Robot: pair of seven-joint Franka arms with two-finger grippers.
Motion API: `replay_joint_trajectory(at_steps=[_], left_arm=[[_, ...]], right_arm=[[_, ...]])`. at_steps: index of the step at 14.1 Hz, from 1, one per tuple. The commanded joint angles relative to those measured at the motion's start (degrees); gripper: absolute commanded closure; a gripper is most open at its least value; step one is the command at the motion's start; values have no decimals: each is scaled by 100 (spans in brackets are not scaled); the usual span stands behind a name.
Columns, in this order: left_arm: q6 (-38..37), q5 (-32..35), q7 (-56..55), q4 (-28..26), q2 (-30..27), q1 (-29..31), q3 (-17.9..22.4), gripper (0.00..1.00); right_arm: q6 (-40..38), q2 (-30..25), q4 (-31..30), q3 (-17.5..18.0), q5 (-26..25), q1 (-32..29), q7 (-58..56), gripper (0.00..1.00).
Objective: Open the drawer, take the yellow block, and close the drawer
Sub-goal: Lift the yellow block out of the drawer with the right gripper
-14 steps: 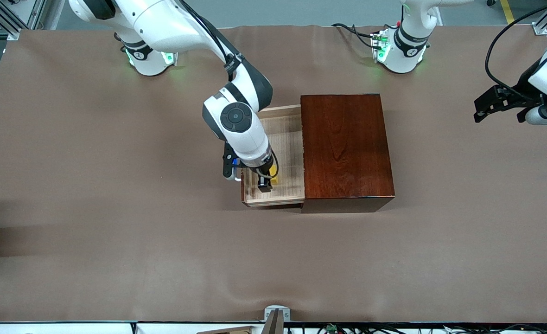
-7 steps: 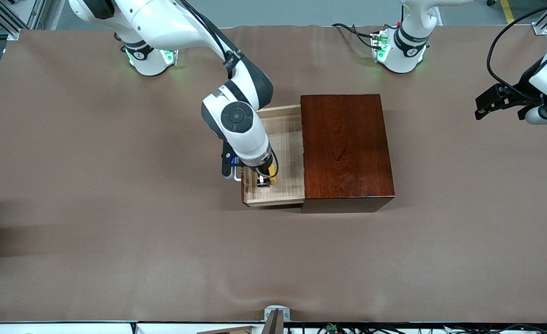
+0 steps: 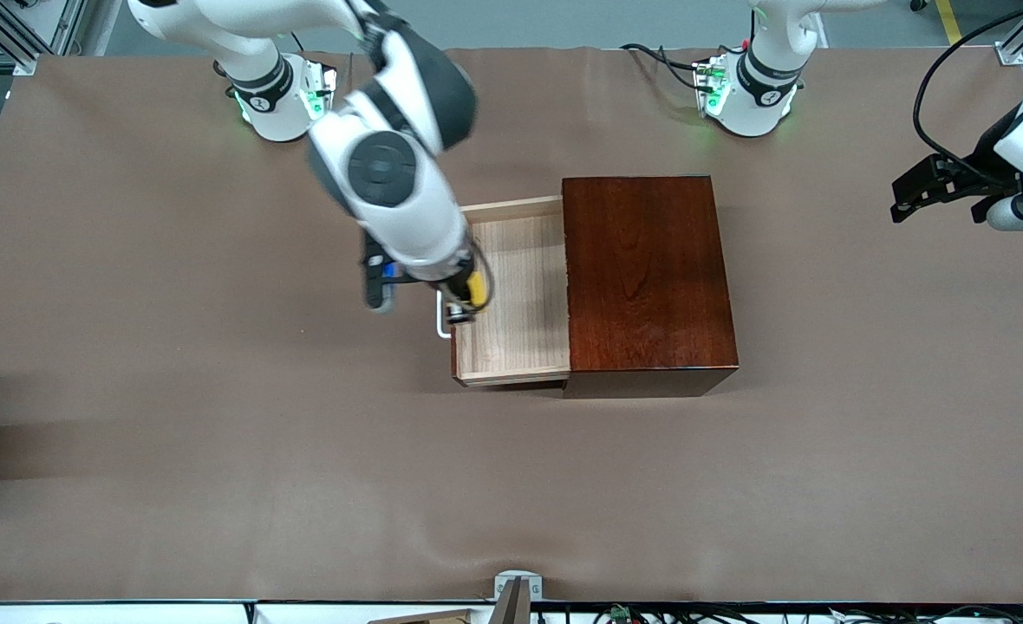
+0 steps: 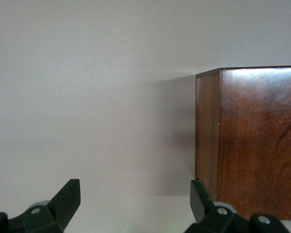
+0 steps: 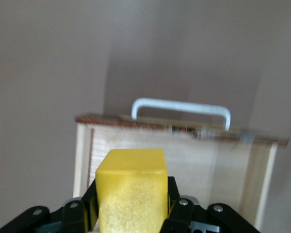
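Observation:
The drawer [image 3: 524, 295] of the dark reddish-brown wooden box [image 3: 646, 277] stands pulled out, and its pale wood floor is bare. My right gripper [image 3: 466, 299] hangs above the drawer's front edge, close to the white loop handle [image 3: 440, 324]. It is shut on the yellow block [image 3: 476, 287]. In the right wrist view the yellow block [image 5: 131, 191] sits between the black fingers [image 5: 177, 206], with the drawer [image 5: 194, 155] and its handle [image 5: 182, 106] below. My left gripper [image 3: 903, 201] waits open in the air at the left arm's end of the table, holding nothing.
The left wrist view shows the left gripper [image 4: 136, 206], the box's side [image 4: 252, 141] and bare brown tabletop [image 4: 87, 97]. Both arm bases [image 3: 277, 100] stand along the table's edge farthest from the front camera. A small metal bracket [image 3: 516, 585] sits at the nearest edge.
My right gripper shut on the yellow block inside the drawer, then lifted it out and carried it toward the drawer's handle end. The left arm has barely moved.

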Motion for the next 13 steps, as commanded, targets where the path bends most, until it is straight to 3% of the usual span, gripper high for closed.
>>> replay_joint_trajectory(at_steps=[1, 4, 7, 11, 13], left_arm=[[-117, -47, 60, 146, 53, -15, 35, 0], [-117, -39, 69, 138, 62, -15, 35, 0], [-117, -30, 60, 155, 141, 11, 44, 0], [-117, -47, 78, 155, 167, -6, 35, 0], [-117, -100, 78, 207, 176, -32, 18, 0]], right_arm=[[-601, -411, -123, 38, 163, -718, -1780, 94], [-1024, -745, -289, 11, -73, -1439, -3959, 95], [-929, -1158, -860, 20, -749, -2020, -5973, 95], [-526, -1255, -1325, 29, -795, -2960, -7873, 95], [-26, -1500, -2052, 29, -795, -3356, -8463, 95]])
